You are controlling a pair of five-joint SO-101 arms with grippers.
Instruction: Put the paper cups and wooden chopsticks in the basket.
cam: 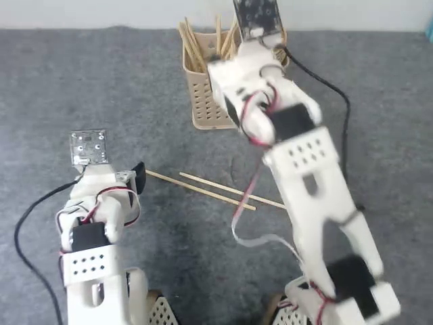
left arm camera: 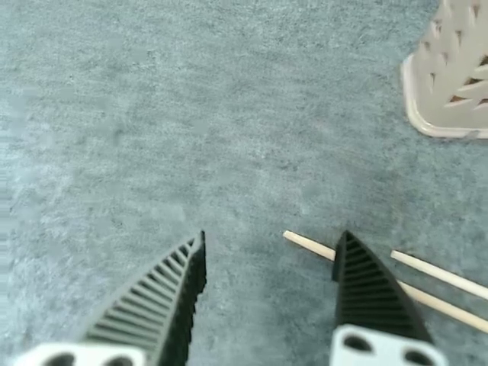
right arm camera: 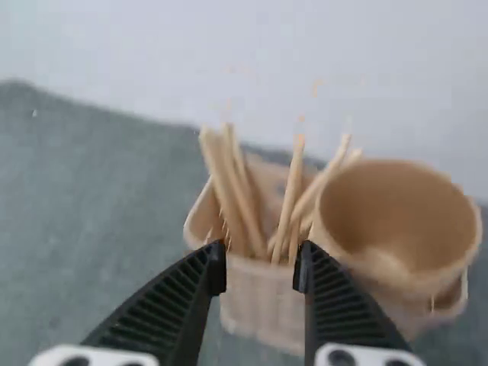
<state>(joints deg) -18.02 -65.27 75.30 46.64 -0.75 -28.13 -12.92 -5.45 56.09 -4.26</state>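
Two wooden chopsticks (cam: 203, 191) (cam: 223, 186) lie side by side on the grey carpet, in front of the beige basket (cam: 201, 101). The basket holds several upright chopsticks (right arm camera: 232, 191) and a paper cup (right arm camera: 396, 221). My right gripper (right arm camera: 261, 268) is partly open just above the basket's near rim, nothing between its fingers. My left gripper (left arm camera: 273, 244) is open low over the carpet. The nearer chopstick (left arm camera: 309, 242) has its end just inside the left gripper's one finger, and the second chopstick (left arm camera: 438, 274) lies beyond that.
The right arm (cam: 304, 156) stretches across the carpet and over the basket, crossing above the far ends of the loose chopsticks. The left arm (cam: 95, 217) stands at the near left. A pale wall runs behind the basket.
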